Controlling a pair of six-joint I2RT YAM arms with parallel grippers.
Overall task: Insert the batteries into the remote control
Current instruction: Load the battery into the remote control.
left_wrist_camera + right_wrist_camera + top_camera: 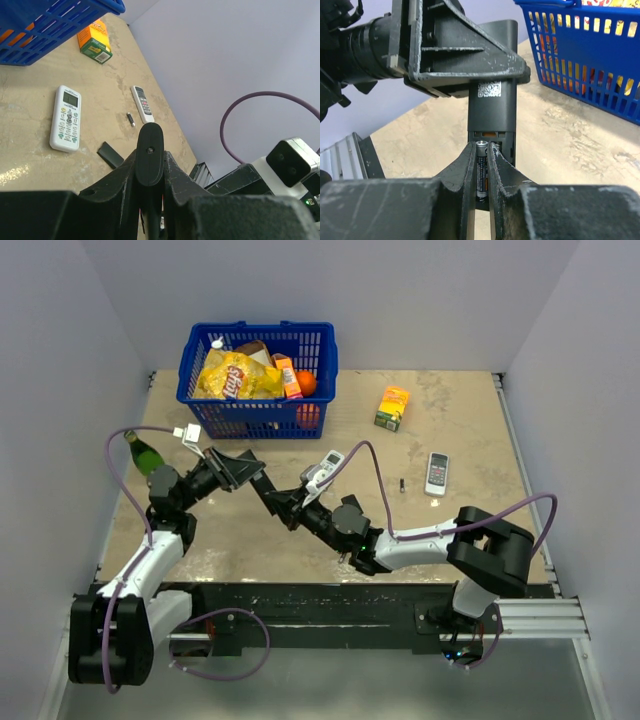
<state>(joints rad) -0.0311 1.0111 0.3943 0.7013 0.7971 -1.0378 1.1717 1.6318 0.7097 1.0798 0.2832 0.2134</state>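
Clenched in right gripper [481,150]: slim dark metal-tipped battery [481,170], long axis in line with the slim black bar-shaped plastic remote control [491,110] just ahead, tip at its open bay. Remote control clamped aloft by left gripper [149,156].

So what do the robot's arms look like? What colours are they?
The left arm and the right arm each have a white tube-shaped part between chunky black joints. A purple cable loops along each arm. The left gripper and the right gripper are black and wedge-shaped. Each has two flat fingers, scuffed with pale scratches.
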